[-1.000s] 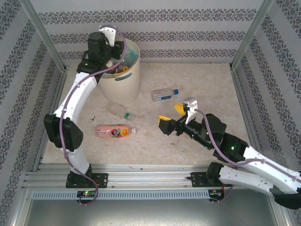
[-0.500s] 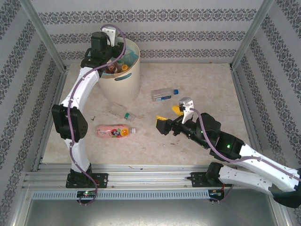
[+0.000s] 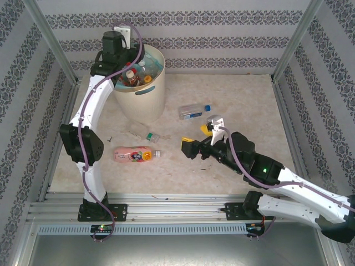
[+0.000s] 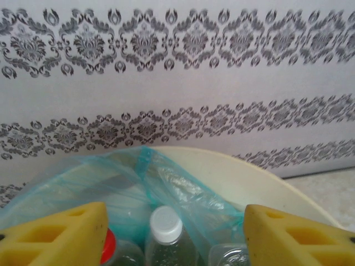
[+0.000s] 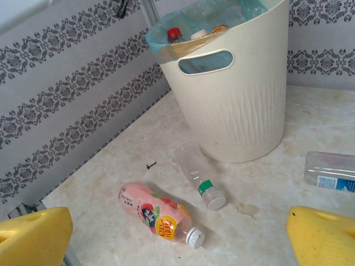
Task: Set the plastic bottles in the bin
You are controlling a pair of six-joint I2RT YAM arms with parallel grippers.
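Observation:
The cream bin [image 3: 145,98] with its turquoise liner stands at the back left and holds several bottles [image 3: 133,76]. My left gripper [image 4: 175,235] hangs over the bin's left rim, open, with nothing between its yellow fingers [image 4: 61,235]. Below it show a white-capped bottle [image 4: 165,224] and a red cap [image 4: 109,246]. On the table lie a pink bottle [image 3: 136,154], a clear green-banded bottle [image 3: 145,134] and a clear blue-capped bottle [image 3: 194,111]. My right gripper [image 3: 198,138] is open and empty, right of the pink bottle [image 5: 158,213] and pointing at it.
Metal frame posts and patterned walls close in the table on three sides. A small dark screw [image 5: 150,164] lies on the marble top left of the green-banded bottle [image 5: 197,172]. The bin [image 5: 238,111] has a handle slot facing the right gripper.
My left gripper has opened wider and shifted a little over the bin's left rim. The right gripper has slid a little left toward the pink bottle, still open.

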